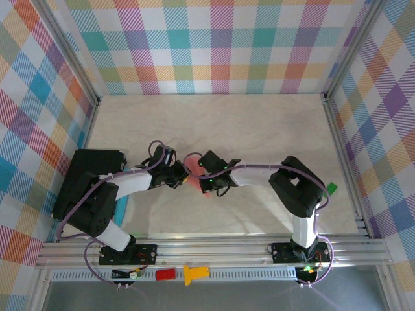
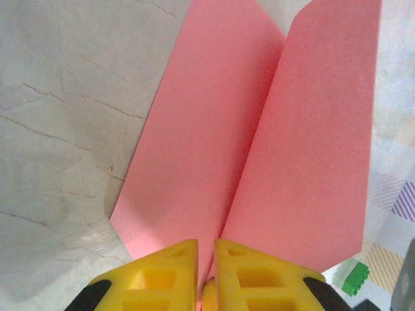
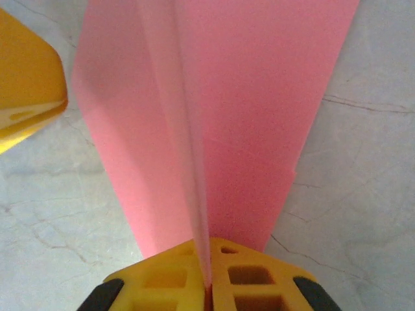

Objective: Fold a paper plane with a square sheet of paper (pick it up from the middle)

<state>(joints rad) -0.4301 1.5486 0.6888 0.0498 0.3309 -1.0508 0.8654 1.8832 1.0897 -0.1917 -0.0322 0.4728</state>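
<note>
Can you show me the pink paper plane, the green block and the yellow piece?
paper plane (image 2: 207, 129): left wrist view, on a flap beside the crease.
green block (image 2: 355, 278): left wrist view, on its studded top.
yellow piece (image 1: 193, 273): top external view, on its middle.

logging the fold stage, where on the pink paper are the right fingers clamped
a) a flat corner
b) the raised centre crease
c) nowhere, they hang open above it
b: in the right wrist view the right fingers are shut on the paper, and its centre crease runs straight down into the slit between them.
</note>
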